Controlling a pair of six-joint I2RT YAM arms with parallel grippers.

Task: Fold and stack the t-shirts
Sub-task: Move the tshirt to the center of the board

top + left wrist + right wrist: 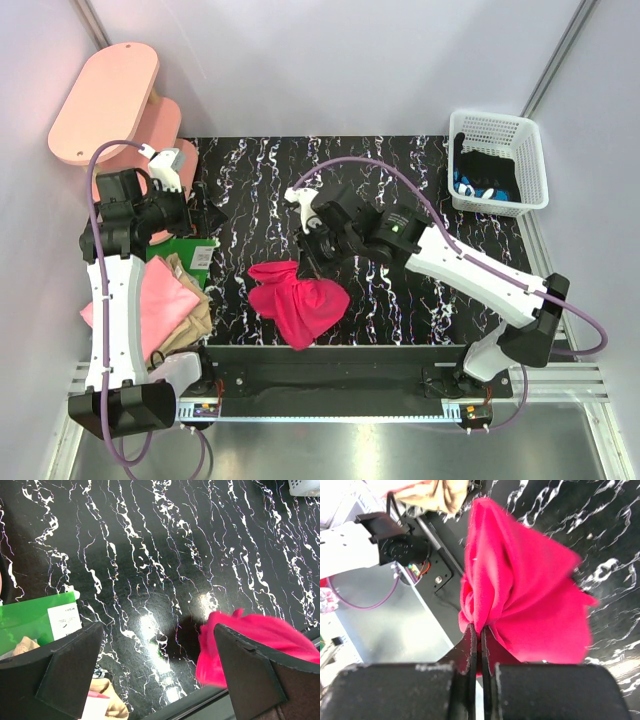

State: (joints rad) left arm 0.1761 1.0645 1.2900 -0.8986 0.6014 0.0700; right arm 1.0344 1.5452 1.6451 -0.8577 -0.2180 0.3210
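Note:
The crimson-pink t-shirt (298,305) hangs bunched near the table's front edge, its lower part resting on the black marble table (400,170). My right gripper (312,262) is shut on a fold at the top of it; the wrist view shows the cloth (520,590) pinched between the closed fingertips of that gripper (477,630). My left gripper (205,215) stands open over the table's left side with nothing between its fingers, and its wrist view (160,670) has the crimson shirt (250,630) at the right. A light pink t-shirt (160,305) and a tan t-shirt (195,320) lie heaped at the front left.
A green packet (185,250) lies beside the heap at the left. Pink oval shelves (110,100) stand at the back left. A white basket (497,160) with dark and blue items sits at the back right. The metal rail (330,385) runs along the near edge.

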